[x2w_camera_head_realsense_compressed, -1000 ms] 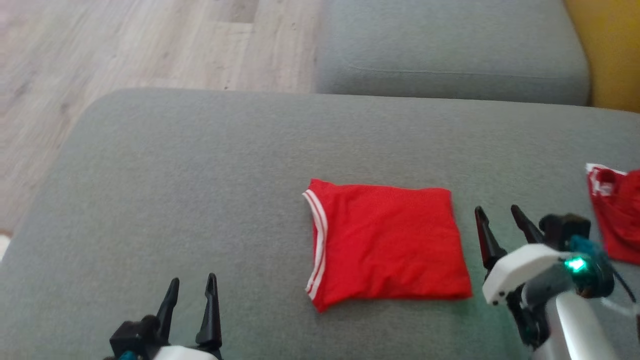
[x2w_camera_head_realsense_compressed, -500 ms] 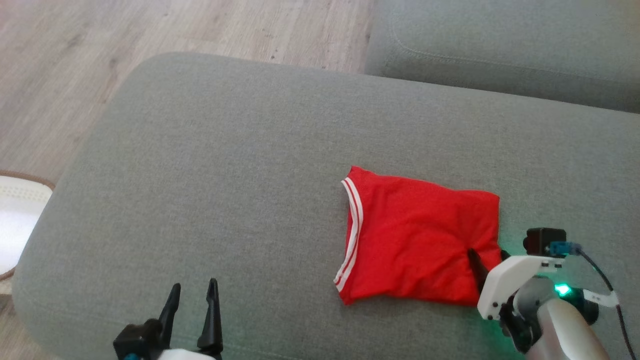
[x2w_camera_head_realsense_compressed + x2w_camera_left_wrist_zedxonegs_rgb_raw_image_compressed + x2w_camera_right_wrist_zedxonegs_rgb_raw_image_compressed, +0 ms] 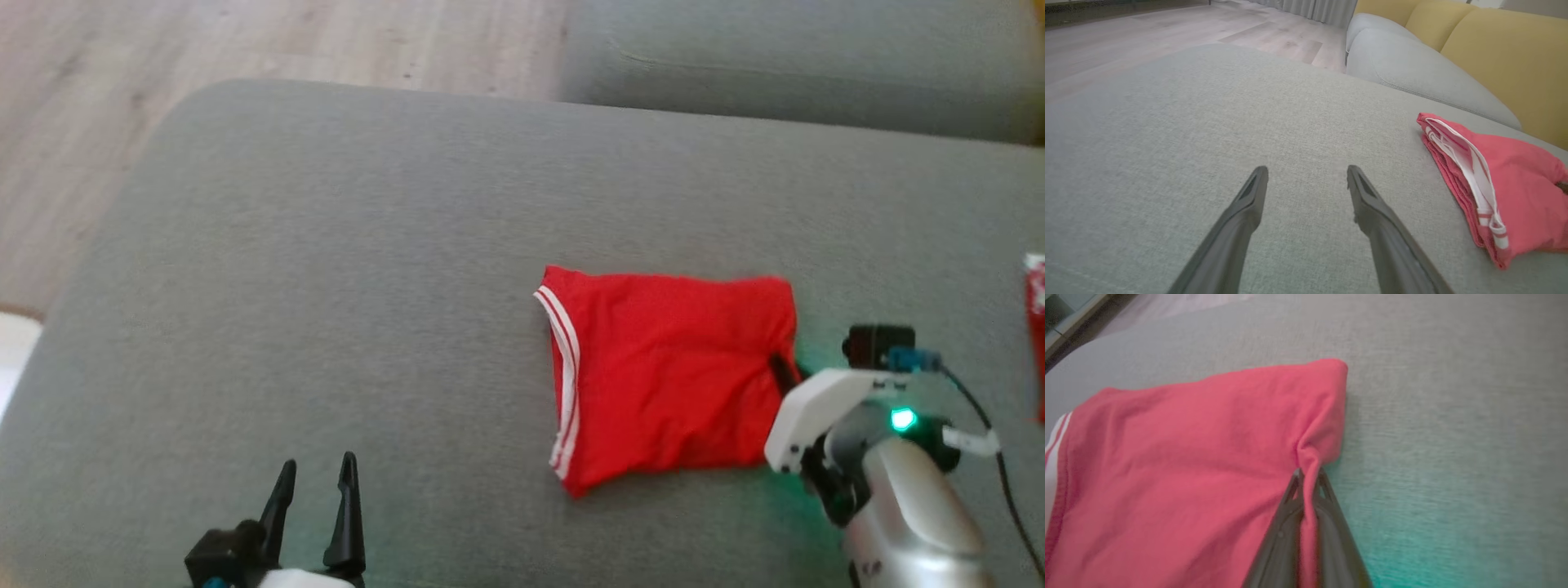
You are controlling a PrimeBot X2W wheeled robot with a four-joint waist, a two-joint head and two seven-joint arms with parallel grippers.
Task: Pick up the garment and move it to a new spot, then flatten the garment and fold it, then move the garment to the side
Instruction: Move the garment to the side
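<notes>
Two tools: right tool (image 3: 1309, 473) clamped on red garment (image 3: 669, 367), left tool (image 3: 317, 461) wide apart above grey cushion (image 3: 367, 269).

A broad grey sofa seat (image 3: 367, 245) of woven fabric takes up most of the scene. Beyond it lies pale wooden flooring (image 3: 245, 41), and just beside its far edge sits another grey cushion (image 3: 775, 65). Yellow backrests (image 3: 1506, 53) rise behind that one, with a pale curtain hem (image 3: 1323, 8) near them. A strip of red cloth (image 3: 1035, 335) lies at the seat's right edge.
</notes>
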